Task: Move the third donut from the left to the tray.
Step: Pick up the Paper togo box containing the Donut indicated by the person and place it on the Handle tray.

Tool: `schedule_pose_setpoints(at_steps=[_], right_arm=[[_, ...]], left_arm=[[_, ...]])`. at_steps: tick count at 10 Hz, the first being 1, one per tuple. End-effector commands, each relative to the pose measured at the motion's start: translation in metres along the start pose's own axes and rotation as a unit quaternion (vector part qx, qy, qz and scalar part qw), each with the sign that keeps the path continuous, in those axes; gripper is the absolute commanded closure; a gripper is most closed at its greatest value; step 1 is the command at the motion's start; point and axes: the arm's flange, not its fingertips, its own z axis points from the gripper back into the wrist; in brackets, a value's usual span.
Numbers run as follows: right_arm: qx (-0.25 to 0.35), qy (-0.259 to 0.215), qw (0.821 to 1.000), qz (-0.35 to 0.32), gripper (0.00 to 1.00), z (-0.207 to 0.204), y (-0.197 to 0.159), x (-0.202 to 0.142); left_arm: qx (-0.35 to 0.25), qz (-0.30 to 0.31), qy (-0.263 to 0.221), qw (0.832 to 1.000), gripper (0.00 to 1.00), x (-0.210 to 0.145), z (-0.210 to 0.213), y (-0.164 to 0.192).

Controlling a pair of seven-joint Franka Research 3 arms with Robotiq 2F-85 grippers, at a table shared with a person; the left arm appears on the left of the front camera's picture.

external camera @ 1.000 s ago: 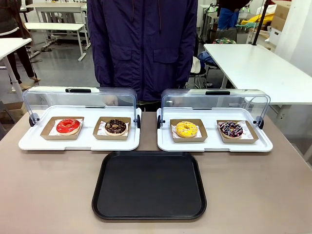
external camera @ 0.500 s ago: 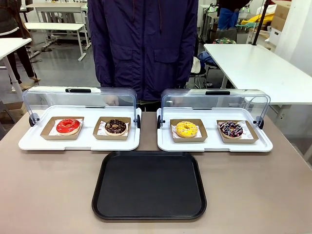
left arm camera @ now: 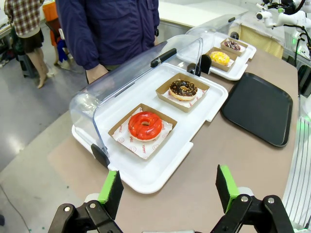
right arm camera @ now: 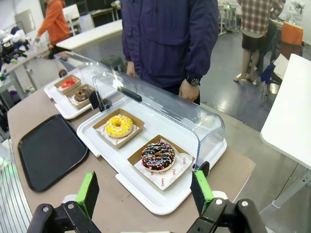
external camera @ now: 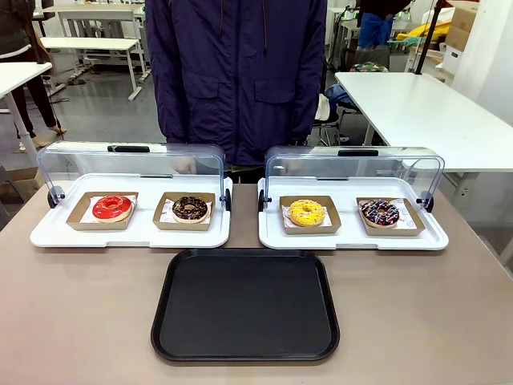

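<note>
The setting is a robotics laboratory or open workshop hall, with one station dressed as a bakery counter. Indicators: a grey-brown worktop (external camera: 80, 321) carrying two white display trays (external camera: 353, 241) with clear hinged lids; long white tables (external camera: 417, 112) on metal frames, standing in rows on a smooth grey floor (external camera: 96, 104); cardboard boxes (external camera: 461, 28) stacked at the far right; and people (right arm camera: 255, 22) in everyday clothing standing among the farther tables.

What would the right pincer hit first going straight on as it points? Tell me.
Probably the sprinkled chocolate donut on the white tray: it lies straight ahead of the open right pincer. Depth is unclear, so the tray's near rim might come first.
</note>
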Motion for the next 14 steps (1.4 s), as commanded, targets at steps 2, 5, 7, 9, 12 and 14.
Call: schedule_pose_setpoints(at_steps=[2,5,7,9,12,14], right_arm=[[0.0,-0.004,1.0,0.004,0.0,-0.0004,0.0002,0.0019],[0.0,-0.004,1.0,0.004,0.0,-0.0004,0.0002,0.0019],[0.0,-0.004,1.0,0.004,0.0,-0.0004,0.0002,0.0019],[0.0,-0.004,1.0,0.004,0.0,-0.0004,0.0002,0.0019],[0.0,-0.004,1.0,0.004,0.0,-0.0004,0.0002,0.0019],[0.0,-0.004,1.0,0.004,0.0,-0.0004,0.0002,0.0019]], left_arm=[[-0.002,-0.004,0.003,1.0,0.0,0.0007,0.0021,0.0],[-0.002,-0.004,0.003,1.0,0.0,0.0007,0.0021,0.0],[-0.002,-0.004,0.003,1.0,0.0,0.0007,0.0021,0.0],[-0.002,-0.004,0.003,1.0,0.0,0.0007,0.0021,0.0],[-0.002,-0.004,0.003,1.0,0.0,0.0007,0.0021,0.0],[-0.002,-0.004,0.003,1.0,0.0,0.0007,0.0021,0.0]])
